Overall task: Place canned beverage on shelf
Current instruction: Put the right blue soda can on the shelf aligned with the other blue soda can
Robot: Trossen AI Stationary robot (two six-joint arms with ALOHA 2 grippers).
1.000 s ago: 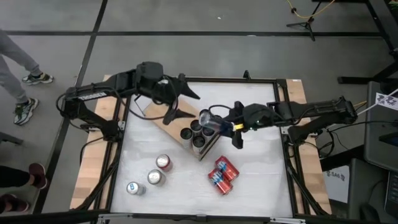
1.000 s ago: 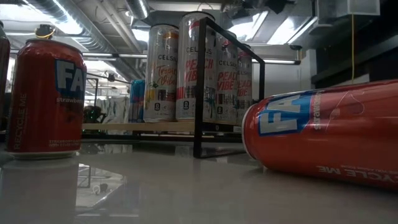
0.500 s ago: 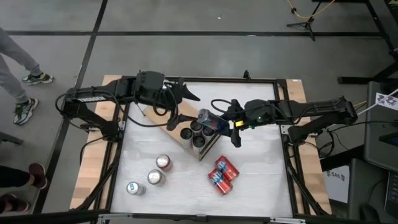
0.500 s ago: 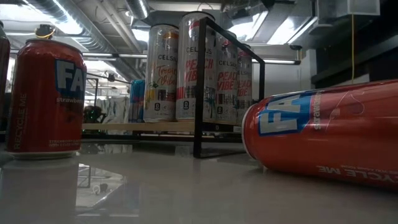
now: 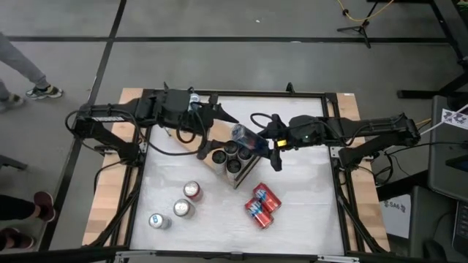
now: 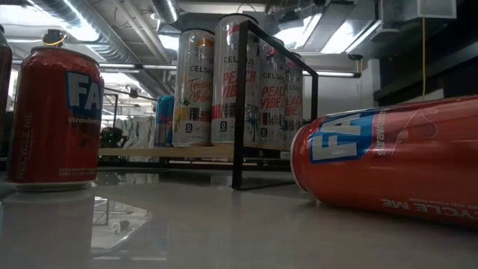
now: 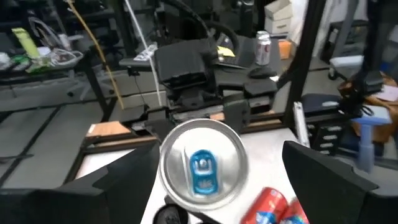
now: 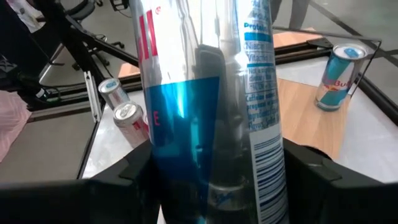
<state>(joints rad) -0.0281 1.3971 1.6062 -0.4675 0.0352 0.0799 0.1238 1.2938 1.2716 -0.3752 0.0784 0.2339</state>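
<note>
A blue and silver can (image 5: 243,136) hangs over the middle of the table, above the shelf (image 5: 189,140), a light-wood board on a black wire frame (image 6: 239,104). My right gripper (image 5: 254,141) is shut on it. The can's silver top (image 7: 202,163) faces my left gripper (image 5: 218,131), which is open. Its two fingers (image 7: 124,186) stand wide on either side of that top, a little short of it, touching nothing. Neither gripper shows in the low view. My right gripper pinches the can's side wall (image 8: 155,168) between its two fingers (image 8: 311,171), which come from the table's right, slanting slightly down. The fingers lie along the can, which sticks out ahead of them, top toward the table's left. It is lifted clear.
Several tall cans (image 5: 230,155) stand on the shelf's near end (image 6: 224,82). A small blue can (image 8: 339,78) stands on the board farther off. Red cans lie at the near right (image 5: 262,204), and three cans stand at the near left (image 5: 179,207). A person's legs show at the far left (image 5: 18,69).
My left gripper has swung toward the table's near edge and now faces the held can, still open. My right gripper has tipped up a little, bringing the can's top round toward the left gripper. The can stays clear of the shelf.
</note>
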